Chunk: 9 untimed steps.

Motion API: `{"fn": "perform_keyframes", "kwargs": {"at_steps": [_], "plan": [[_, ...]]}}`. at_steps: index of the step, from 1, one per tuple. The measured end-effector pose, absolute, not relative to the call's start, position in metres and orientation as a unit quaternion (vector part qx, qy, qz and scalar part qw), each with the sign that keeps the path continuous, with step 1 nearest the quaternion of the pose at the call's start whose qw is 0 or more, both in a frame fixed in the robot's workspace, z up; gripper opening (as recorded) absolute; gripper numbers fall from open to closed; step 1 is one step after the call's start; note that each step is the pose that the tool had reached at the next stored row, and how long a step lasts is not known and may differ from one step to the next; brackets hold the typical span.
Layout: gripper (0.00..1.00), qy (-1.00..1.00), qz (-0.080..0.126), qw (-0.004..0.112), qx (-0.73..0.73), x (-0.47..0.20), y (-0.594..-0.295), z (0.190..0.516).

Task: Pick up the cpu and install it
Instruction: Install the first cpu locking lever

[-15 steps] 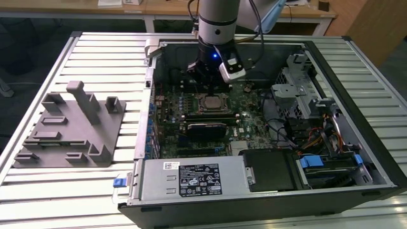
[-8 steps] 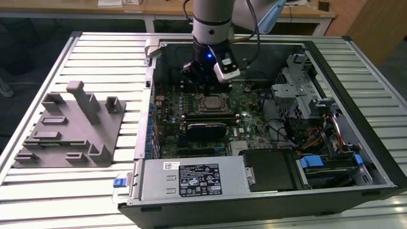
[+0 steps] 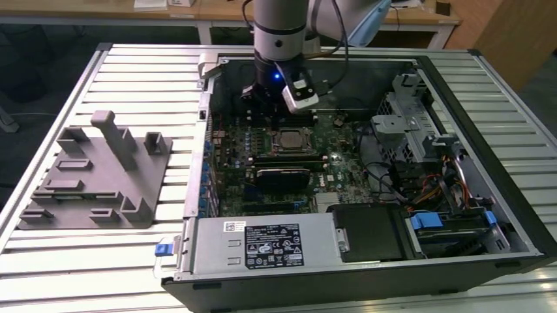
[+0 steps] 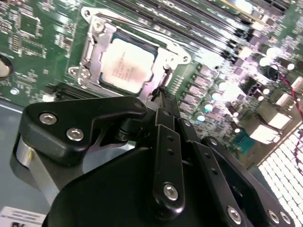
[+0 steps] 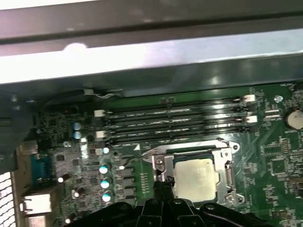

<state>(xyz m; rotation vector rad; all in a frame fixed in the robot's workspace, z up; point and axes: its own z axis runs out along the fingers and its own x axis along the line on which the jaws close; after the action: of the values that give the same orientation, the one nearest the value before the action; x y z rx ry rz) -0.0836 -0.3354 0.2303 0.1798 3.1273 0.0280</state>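
Slatted metal table (image 3: 130, 65), wooden desks (image 3: 200, 12) behind — dark floor (image 3: 35, 65)

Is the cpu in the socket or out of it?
In. The cpu lies flat inside the socket's metal frame on the motherboard in both wrist views, with the gripper beside it.
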Motion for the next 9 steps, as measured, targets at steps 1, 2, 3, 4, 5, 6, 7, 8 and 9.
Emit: {"fn": "perform_keyframes", "kwargs": {"at_steps": [1, 2, 3, 4, 5, 6, 7, 8, 9], "plan": [[0.11, 0.998, 0.009, 0.005, 0.057, -0.086, -0.335, 0.23], [0.11, 0.998, 0.009, 0.005, 0.057, -0.088, -0.335, 0.23], [0.11, 0.998, 0.009, 0.005, 0.057, -0.09, -0.335, 0.23], [0.11, 0.998, 0.009, 0.005, 0.057, -0.092, -0.335, 0.23], [0.11, 0.998, 0.009, 0.005, 0.057, -0.094, -0.335, 0.23], [0.11, 0.998, 0.009, 0.005, 0.057, -0.096, -0.335, 0.23], [0.11, 0.998, 0.009, 0.005, 0.057, -0.099, -0.335, 0.23], [0.11, 0.998, 0.009, 0.005, 0.057, -0.101, -0.335, 0.23], [0.11, 0.998, 0.01, 0.005, 0.057, -0.103, -0.335, 0.23]]}}
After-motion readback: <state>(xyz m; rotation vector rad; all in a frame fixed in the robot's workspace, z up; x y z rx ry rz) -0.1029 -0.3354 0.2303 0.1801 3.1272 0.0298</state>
